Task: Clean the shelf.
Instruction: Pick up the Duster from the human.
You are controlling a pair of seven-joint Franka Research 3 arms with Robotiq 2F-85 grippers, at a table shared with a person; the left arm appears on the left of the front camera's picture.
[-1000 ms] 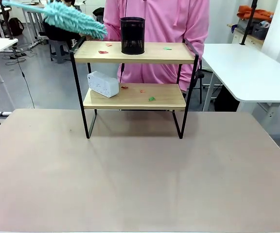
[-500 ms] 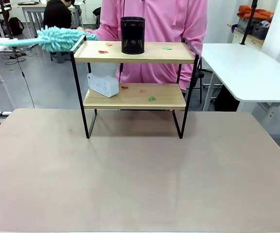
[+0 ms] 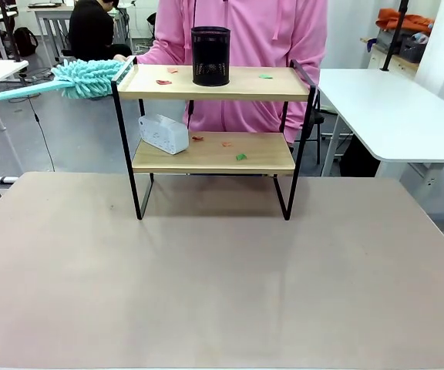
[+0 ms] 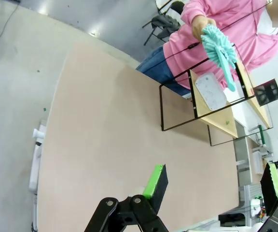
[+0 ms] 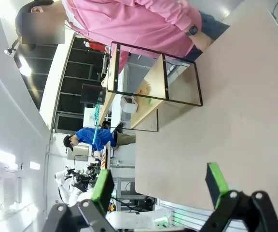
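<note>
While the person's hand (image 4: 199, 25) held a teal duster (image 3: 91, 79) level with the top board at the shelf's left end, the shelf (image 3: 284, 86) itself stood on the far part of the table (image 3: 222, 293), with the person just behind it. The duster's fluffy head touched or nearly touched the left post of the frame; which of the two I could not tell.

On the shelf's top board stood a black mesh cup (image 3: 210, 55), with a red scrap (image 3: 163, 82) to its left and a green scrap (image 3: 265, 76) to its right. On the lower board lay a white box (image 3: 163, 133) at the left end, and more small red and green scraps beside it toward the middle.

Both tools hung well back from the shelf: the left gripper (image 4: 214, 180) had its jaws spread wide and empty, and so did the right gripper (image 5: 159, 183).

The step in hand seemed to be taking the duster from the person's hand. Done well, I judged, the later stroke over the top board should run flat along the board, go round the cup rather than knock it, and push the scraps off one end instead of down onto the lower board.
</note>
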